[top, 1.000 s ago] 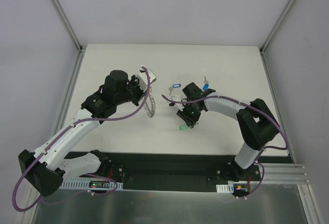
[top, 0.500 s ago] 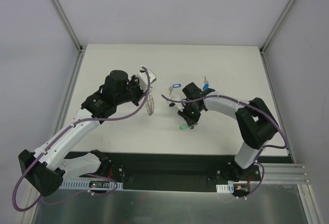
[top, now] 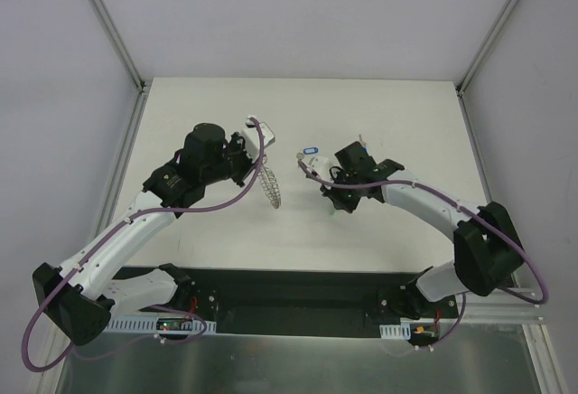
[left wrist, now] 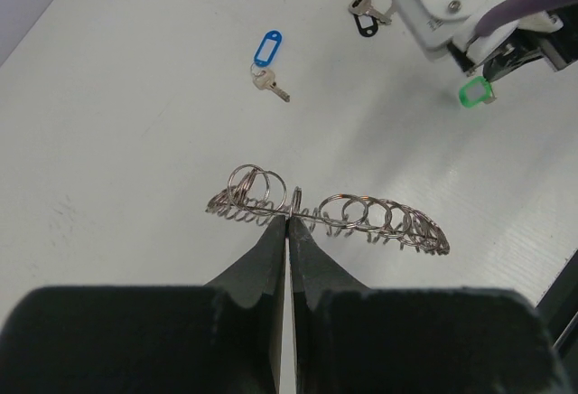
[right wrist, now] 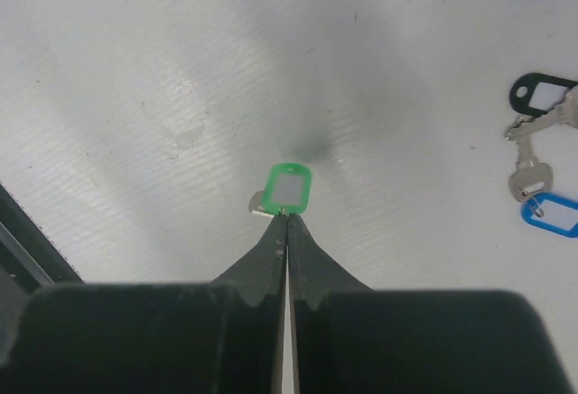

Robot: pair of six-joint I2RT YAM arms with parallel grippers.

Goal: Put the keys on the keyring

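Right wrist: right claw [right wrist: 287, 220] tight on green-tagged key [right wrist: 289, 186], blade mostly hidden; left claw [left wrist: 289, 220] tight on keyring [left wrist: 411, 229].

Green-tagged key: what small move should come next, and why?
Probably the right gripper should carry the green-tagged key toward the keyring. Its jaws are shut on the tag, the left gripper grips the keyring, and key and ring are apart.

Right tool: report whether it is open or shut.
Shut on the green-tagged key. In the right wrist view the right tool shows no gap between its tips, which pinch the tag's lower edge.
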